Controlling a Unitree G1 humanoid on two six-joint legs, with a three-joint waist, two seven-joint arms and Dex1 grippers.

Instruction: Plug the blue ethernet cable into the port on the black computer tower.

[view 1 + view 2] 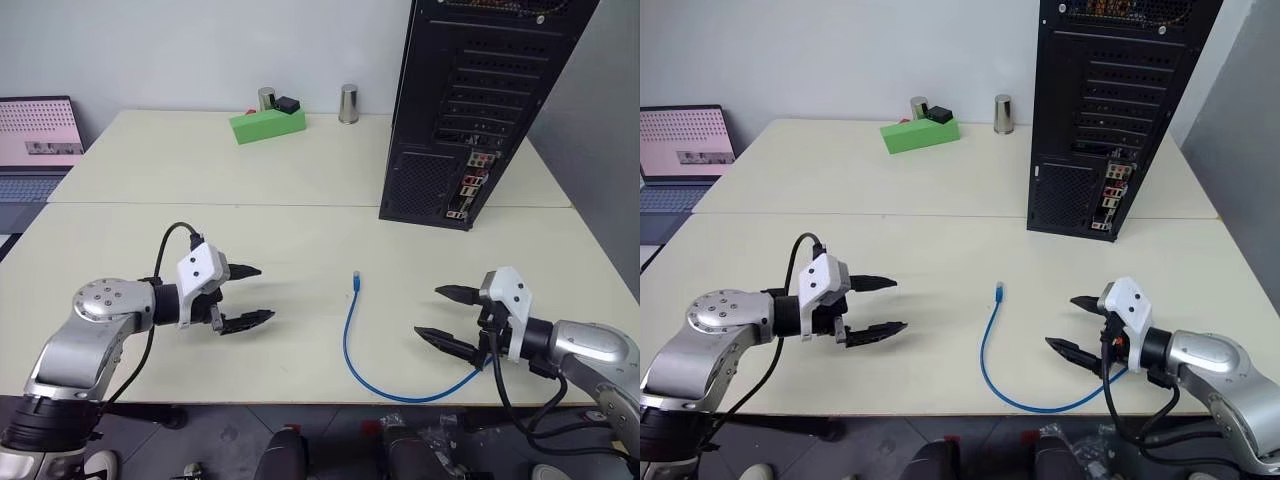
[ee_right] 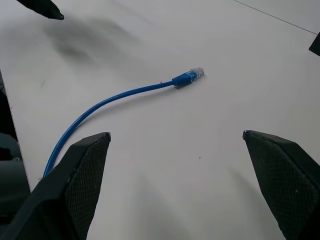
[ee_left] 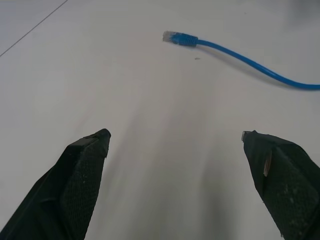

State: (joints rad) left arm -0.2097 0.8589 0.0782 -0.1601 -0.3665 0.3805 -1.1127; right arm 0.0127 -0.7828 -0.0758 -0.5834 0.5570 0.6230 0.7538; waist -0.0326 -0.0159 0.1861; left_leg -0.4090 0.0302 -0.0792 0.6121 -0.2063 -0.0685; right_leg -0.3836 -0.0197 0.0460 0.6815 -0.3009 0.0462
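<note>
The blue ethernet cable (image 1: 348, 335) lies loose on the cream table, curving from its clear plug (image 1: 356, 277) toward the front edge near my right arm. The black computer tower (image 1: 470, 110) stands upright at the back right, its perforated rear panel with coloured connectors (image 1: 468, 185) facing me. My left gripper (image 1: 258, 295) hovers open to the left of the plug, with nothing between its fingers. My right gripper (image 1: 438, 312) is open too, to the right of the cable's curve. The plug also shows in the left wrist view (image 3: 176, 37) and the right wrist view (image 2: 190, 76).
A green block (image 1: 267, 124) with a small black part on it sits at the back of the table, with two metal cylinders (image 1: 348, 103) near it. A laptop (image 1: 38, 135) stands off the table's left side. A seam (image 1: 200, 203) crosses the table.
</note>
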